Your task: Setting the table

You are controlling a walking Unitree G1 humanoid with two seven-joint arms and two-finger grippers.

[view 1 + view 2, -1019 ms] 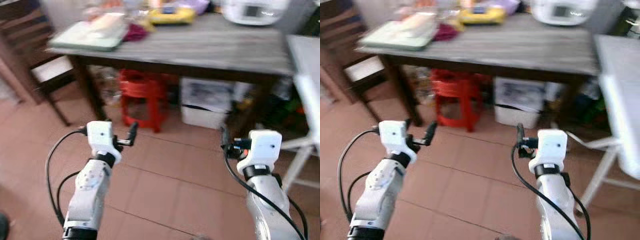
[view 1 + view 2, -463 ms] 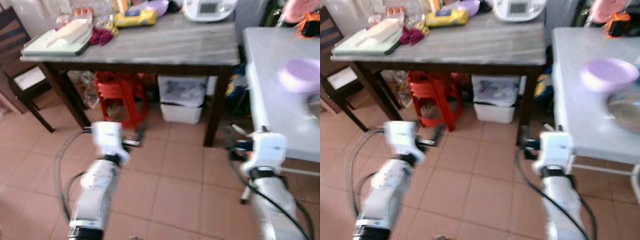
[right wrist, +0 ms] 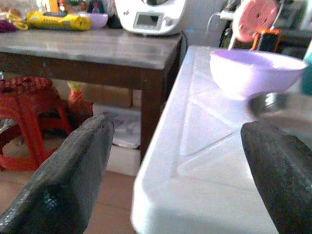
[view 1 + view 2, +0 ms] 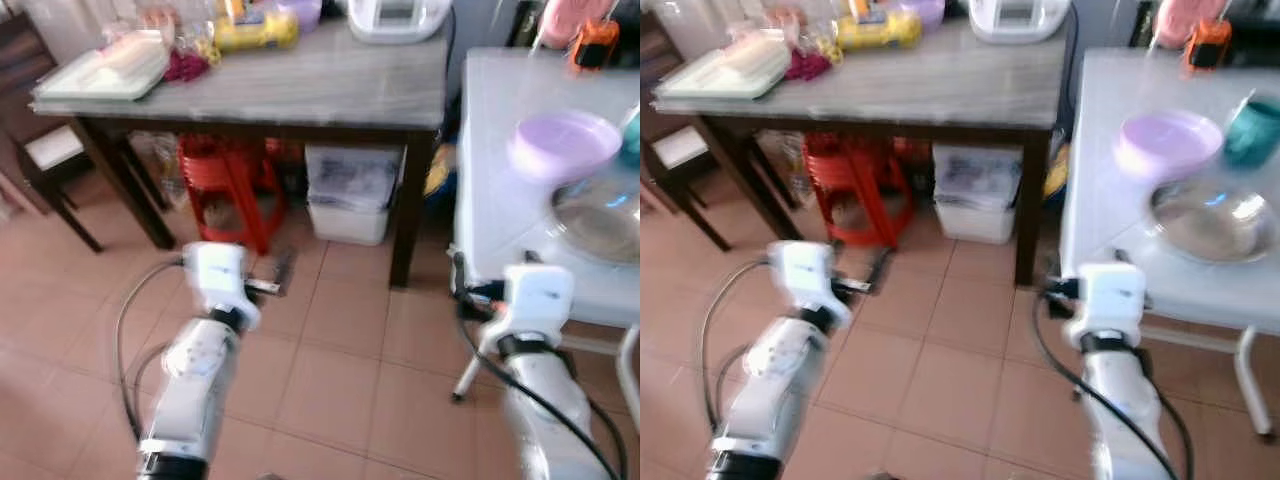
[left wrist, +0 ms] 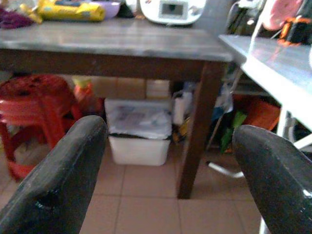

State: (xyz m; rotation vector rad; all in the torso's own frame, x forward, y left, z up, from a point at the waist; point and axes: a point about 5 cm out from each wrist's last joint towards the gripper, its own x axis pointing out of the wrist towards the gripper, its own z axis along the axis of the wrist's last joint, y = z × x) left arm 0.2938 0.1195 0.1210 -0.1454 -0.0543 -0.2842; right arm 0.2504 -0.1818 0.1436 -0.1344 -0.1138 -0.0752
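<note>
On the right, a white table [image 4: 1110, 210] carrying a lilac bowl [image 4: 1168, 143], with a teal cup [image 4: 1252, 133] just right of it and a shiny metal plate [image 4: 1212, 222] on the near side of both. Farther back on that table, an orange gadget [image 4: 1205, 42] and something pink [image 4: 1185, 18], too blurred to name. Right gripper [image 3: 170, 175] up at the near left corner of the white table, fingers spread wide, holding nothing. Left gripper [image 5: 165, 170] out over the tiled floor [image 4: 330, 370], likewise gaping and empty. Straight ahead, a dark wooden table [image 4: 300, 90] with a pale tray [image 4: 100, 72] at its left end, a yellow packet [image 4: 255, 28] and a white appliance [image 4: 395, 15] along the far edge. Underneath, a red stool [image 4: 225, 175] and a white bin [image 4: 350, 195] side by side. Far left, a dark chair [image 4: 40, 150].
</note>
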